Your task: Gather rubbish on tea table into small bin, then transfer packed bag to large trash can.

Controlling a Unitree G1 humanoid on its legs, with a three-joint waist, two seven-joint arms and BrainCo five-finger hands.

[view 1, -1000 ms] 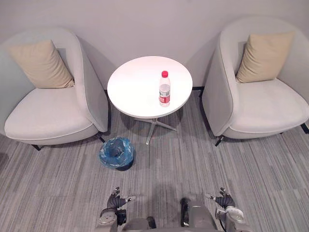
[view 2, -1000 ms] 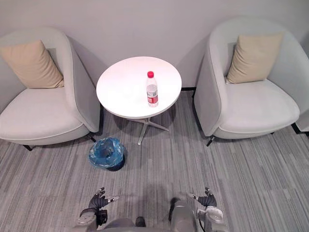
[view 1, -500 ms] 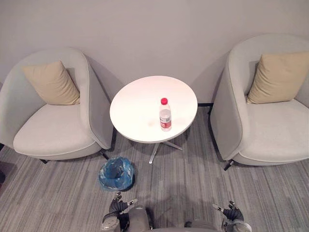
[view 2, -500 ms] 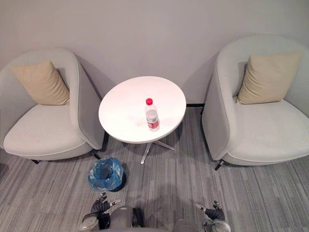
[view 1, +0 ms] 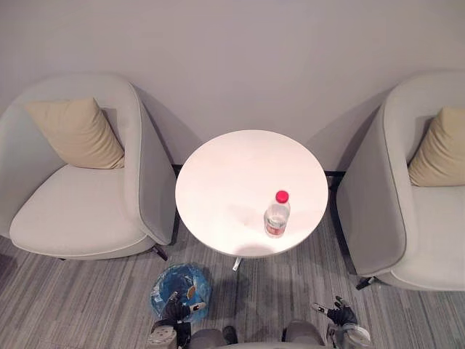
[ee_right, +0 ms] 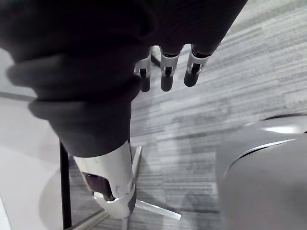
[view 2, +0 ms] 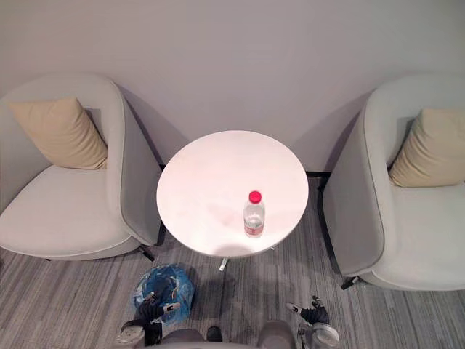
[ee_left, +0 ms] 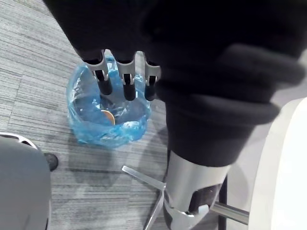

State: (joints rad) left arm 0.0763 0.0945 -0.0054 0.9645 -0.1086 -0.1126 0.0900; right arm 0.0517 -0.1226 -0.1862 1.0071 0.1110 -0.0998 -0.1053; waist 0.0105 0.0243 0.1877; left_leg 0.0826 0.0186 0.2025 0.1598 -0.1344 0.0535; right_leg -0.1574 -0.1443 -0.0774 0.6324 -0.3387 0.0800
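With fingers slack and empty on the left hand [view 1: 174, 313] and right hand [view 1: 338, 314], a red-capped clear plastic bottle [view 1: 276, 215] stands ungathered on the round white table [view 1: 232, 174] well beyond them, the blue-bagged small bin [ee_left: 105, 120] near the left fingers.

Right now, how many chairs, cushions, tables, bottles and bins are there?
armchairs: 2
cushions: 2
round table: 1
bottle: 1
small bin: 1
Total: 7
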